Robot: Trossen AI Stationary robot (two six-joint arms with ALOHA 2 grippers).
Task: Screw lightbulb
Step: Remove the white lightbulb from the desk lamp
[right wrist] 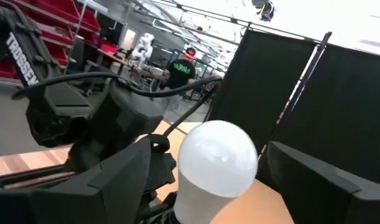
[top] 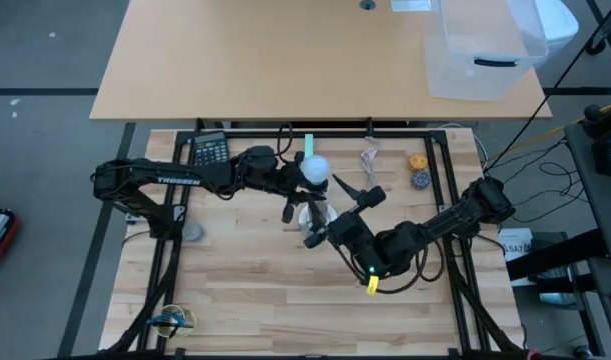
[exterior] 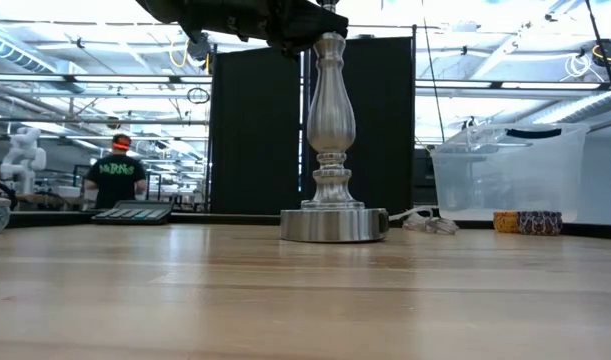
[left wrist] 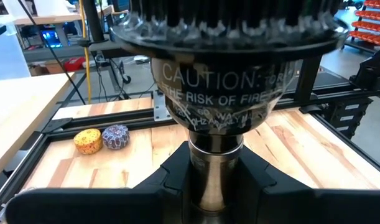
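The lightbulb (top: 315,168) sits atop the silver lamp stand (exterior: 333,140) near the tabletop's (top: 245,290) middle. The left gripper (left wrist: 214,180) has its fingers clamped on the stand's neck below the socket; the right gripper (right wrist: 217,180) has its fingers apart on either side of the lightbulb.

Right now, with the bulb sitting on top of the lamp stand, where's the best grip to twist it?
Grip the lightbulb across its round white globe, coming in level from the side with a finger on each side. It stands upright on the lamp stand, so its narrow base is hidden and only the globe is exposed. The left gripper steadies the stand's neck.
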